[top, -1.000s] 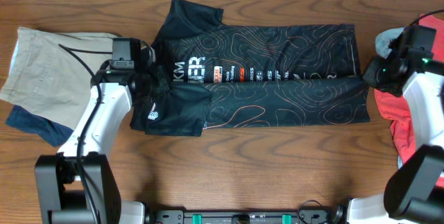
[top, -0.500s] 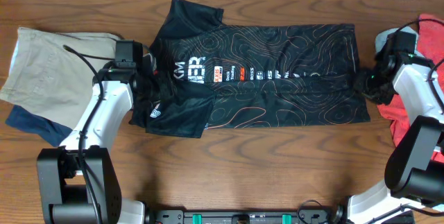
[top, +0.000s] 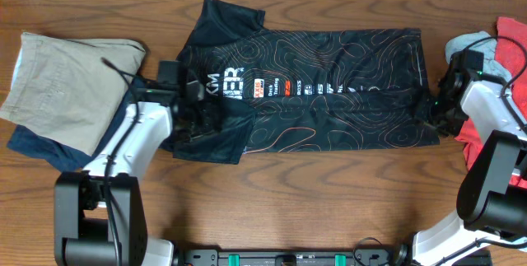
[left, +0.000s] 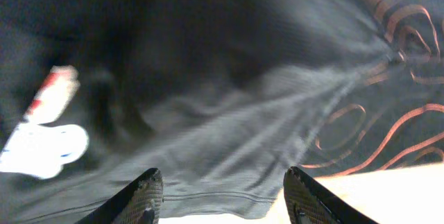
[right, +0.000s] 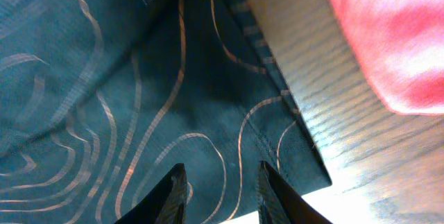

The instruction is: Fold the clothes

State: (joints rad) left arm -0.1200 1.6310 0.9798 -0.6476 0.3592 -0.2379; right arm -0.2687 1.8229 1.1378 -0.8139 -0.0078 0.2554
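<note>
Jersey [top: 329,109] between beige garment [top: 58,85] and red cloth [top: 512,48] (a shirt, perhaps); left tool [left: 220,193], right tool [right: 220,189] parted.

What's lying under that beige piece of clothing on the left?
A navy garment pokes out from under the lower edge of the beige garment, on the wooden table. How far it reaches underneath, and whether anything else lies there, is covered.

I see a wooden table [top: 288,208]. At its left end: beige garment [top: 58,85] lying on a navy garment [top: 41,147]. At table's right end: red garment [top: 512,42], w/ pale grey cloth [top: 476,44] touching it.
</note>
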